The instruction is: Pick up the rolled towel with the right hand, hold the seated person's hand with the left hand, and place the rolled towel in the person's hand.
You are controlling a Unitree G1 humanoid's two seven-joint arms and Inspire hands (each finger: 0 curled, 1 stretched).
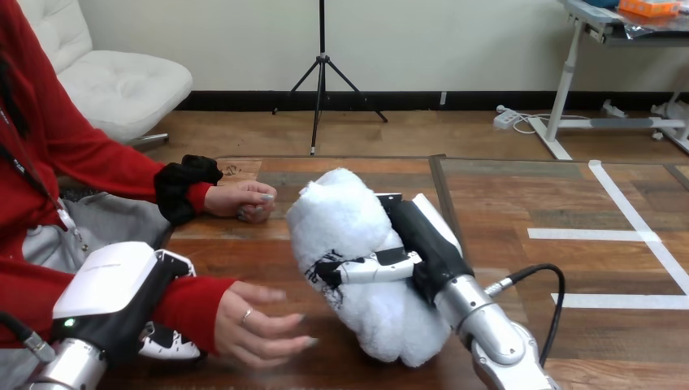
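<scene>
Far left, low: left hand [114, 284] laid over the person's wrist [188, 302], hard white shell upward, black-and-white fingers [166, 343] curled beneath the red sleeve. Judged as the holding step done.

Just right of it: the person's hand [260, 325], open, fingers spread toward the towel, nothing in it. Farther back, the person's other hand [240, 200], closed in a fist, resting on the bench [504, 203].

Centre: rolled towel [349, 236], picked up and clasped by the right hand [422, 244], black palm against its right side, a jointed finger wrapped across its front. Thick, fluffy white terry in a fat, soft cylinder, tilted, with a dark printed patch near the grip. Lower end near the open fingertips, apart from them, not yet in the palm. Cannot tell whether that end touches the wood.

Judged left to do: bringing the roll into the palm and releasing it.

Right: silver forearm, smooth and metallic; bench of matt brown wood grain crossed by flat white tape [626, 207].
</scene>
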